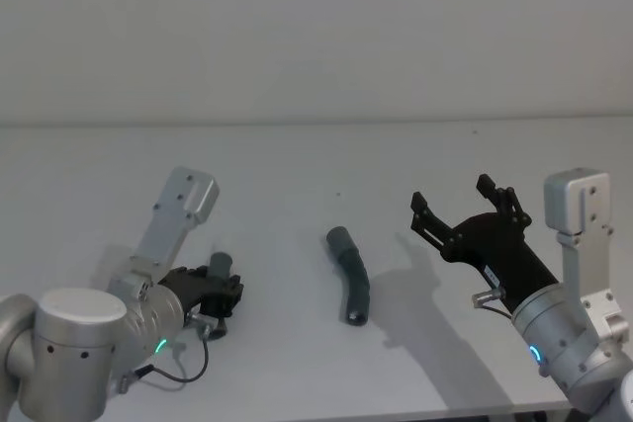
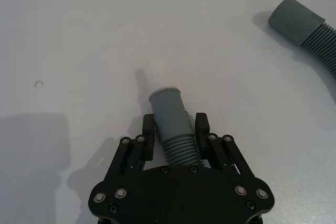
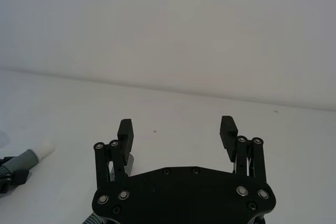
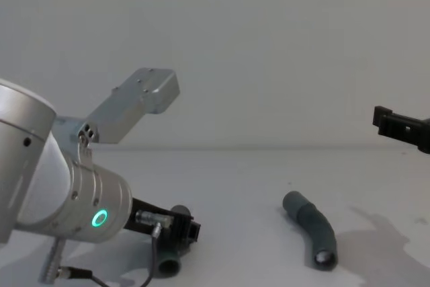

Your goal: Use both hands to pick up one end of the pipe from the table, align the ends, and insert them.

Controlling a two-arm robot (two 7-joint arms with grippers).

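Observation:
My left gripper [image 1: 224,292] is low over the white table [image 1: 297,165], at its front left. It is closing on one dark grey ribbed pipe piece [image 2: 176,129], around the ribs just behind its smooth cuff [image 1: 220,266]. The cuff sticks out past the fingertips. In the chest view this piece [image 4: 171,260] lies on the table between the left gripper's fingers. The second pipe piece [image 1: 351,274] lies loose and curved at the table's middle [image 4: 312,226]. My right gripper [image 1: 465,207] hovers open and empty to the right of it [image 3: 177,129].
The table's front edge [image 1: 415,414] runs in front of the loose piece. A plain wall [image 1: 316,37] stands behind the table's far edge. In the left wrist view the loose piece's cuff [image 2: 296,19] lies apart from the one between the fingers.

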